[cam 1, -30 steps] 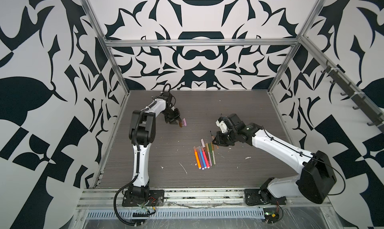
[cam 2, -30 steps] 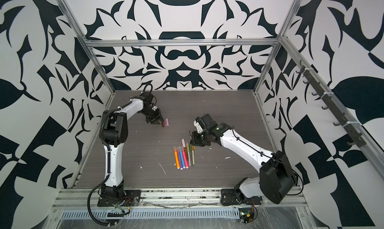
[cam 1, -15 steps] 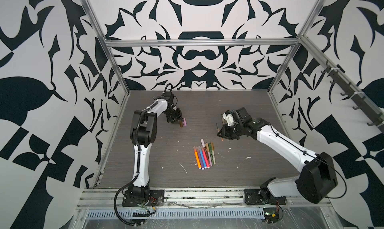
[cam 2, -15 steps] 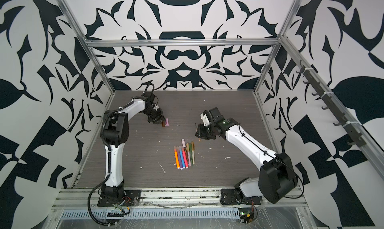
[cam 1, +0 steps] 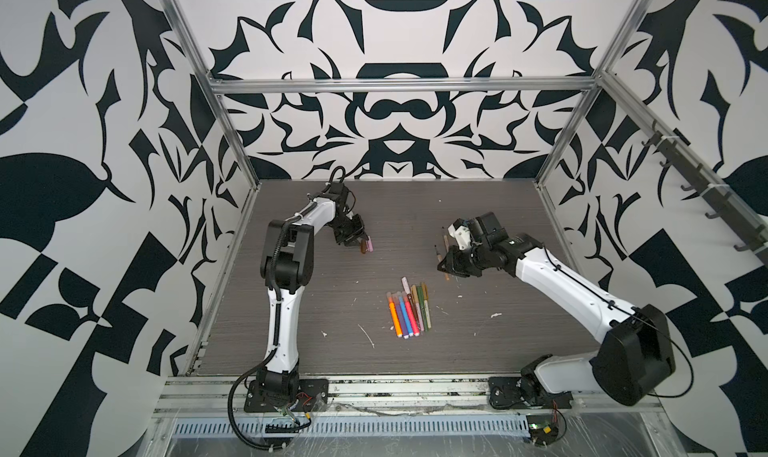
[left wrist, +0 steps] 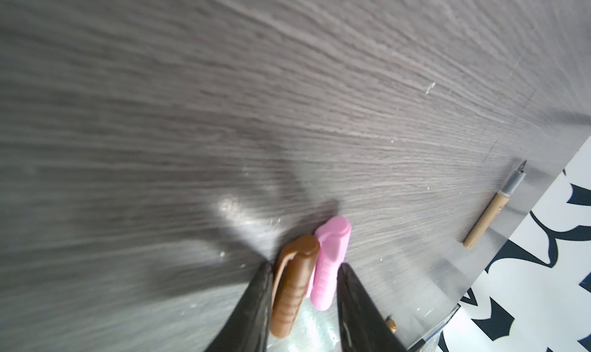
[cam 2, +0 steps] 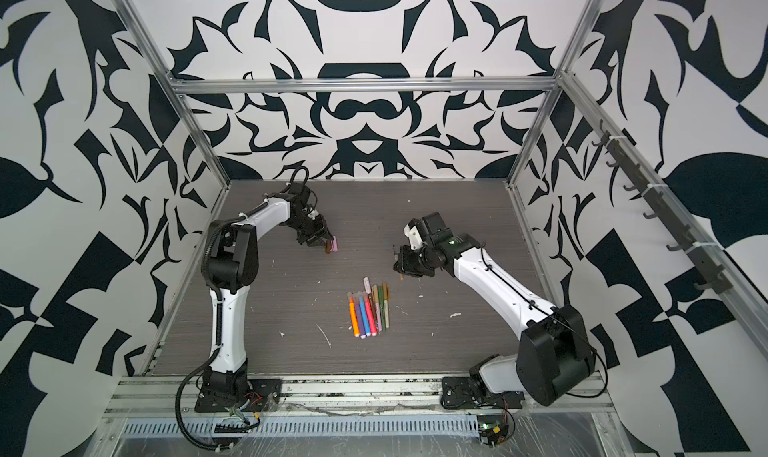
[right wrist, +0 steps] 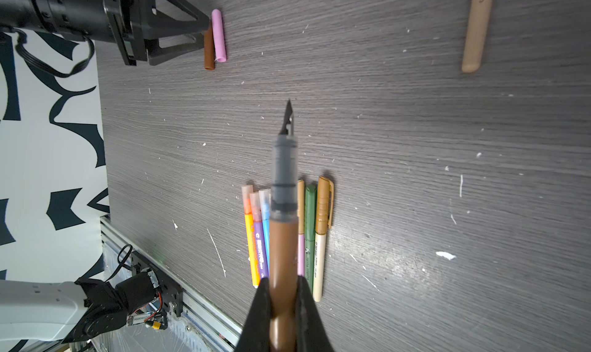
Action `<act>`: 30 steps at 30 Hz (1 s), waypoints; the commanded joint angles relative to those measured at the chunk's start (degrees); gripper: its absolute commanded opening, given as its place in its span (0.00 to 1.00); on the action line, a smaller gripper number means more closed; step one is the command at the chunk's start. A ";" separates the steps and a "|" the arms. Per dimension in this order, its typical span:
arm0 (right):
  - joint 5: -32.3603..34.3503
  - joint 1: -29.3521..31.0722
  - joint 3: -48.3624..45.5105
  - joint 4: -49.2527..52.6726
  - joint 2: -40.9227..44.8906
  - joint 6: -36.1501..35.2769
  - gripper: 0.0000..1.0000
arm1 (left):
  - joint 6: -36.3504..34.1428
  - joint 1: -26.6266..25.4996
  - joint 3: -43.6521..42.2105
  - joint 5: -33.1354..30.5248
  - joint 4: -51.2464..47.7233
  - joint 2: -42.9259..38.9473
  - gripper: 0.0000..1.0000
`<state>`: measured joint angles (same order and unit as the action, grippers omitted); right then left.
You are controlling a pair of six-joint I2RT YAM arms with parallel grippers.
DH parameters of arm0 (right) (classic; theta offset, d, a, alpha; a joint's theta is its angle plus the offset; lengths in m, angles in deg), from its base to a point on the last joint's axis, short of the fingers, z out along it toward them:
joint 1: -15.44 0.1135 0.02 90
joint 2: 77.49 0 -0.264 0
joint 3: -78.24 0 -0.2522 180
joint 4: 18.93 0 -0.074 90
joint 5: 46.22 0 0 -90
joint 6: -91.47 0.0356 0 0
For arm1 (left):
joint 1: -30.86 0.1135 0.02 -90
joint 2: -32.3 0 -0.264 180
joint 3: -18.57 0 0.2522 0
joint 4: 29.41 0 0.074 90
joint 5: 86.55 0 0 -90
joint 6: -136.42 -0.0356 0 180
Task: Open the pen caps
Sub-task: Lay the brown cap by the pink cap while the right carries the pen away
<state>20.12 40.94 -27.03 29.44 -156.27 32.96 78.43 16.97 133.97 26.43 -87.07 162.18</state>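
Brown cap [left wrist: 295,280] and pink cap [left wrist: 329,264] lie side by side, touching, on the far left part of the dark wood-grain table [cam 1: 332,351], both off their pens. The left gripper [left wrist: 305,267] sits over them with its jaws a modest way apart, one black finger against the brown cap and the other just beside the pink cap, neither cap pinched. In both top views the pair shows as a small brown-and-pink spot at that gripper's tip [cam 1: 353,237].

Right of centre, the right gripper [right wrist: 283,283] is clamped narrowly on an uncapped brown pen [right wrist: 281,238], lifted off the table, its grey neck and dark nib [right wrist: 289,116] bare. An uncapped tan pen [right wrist: 476,30] lies flat on the table just beyond it on the far side.

Near the middle of the table, a row of pens [cam 1: 409,309] lies packed together with caps on: orange [right wrist: 248,244], purple [right wrist: 259,244] and blue [right wrist: 265,225] ones, then lilac [right wrist: 300,254], green [right wrist: 310,232] and a cream barrel with a tan cap [right wrist: 323,203].
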 commanded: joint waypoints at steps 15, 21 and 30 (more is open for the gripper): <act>-6.20 -18.68 9.75 2.99 -14.81 -6.37 0.00 | 0.71 0.13 -1.22 -0.46 -1.83 -2.28 0.38; 0.90 -20.24 17.68 1.36 -26.09 -15.05 0.00 | 2.37 0.53 -9.17 -0.77 1.15 -12.63 0.39; -0.88 -20.46 23.36 -3.11 -36.30 -18.42 0.00 | 8.93 0.53 -25.20 2.64 11.55 -27.40 0.39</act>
<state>20.63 20.41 -5.32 28.17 -192.34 17.29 84.92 17.34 111.31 27.96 -78.37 136.46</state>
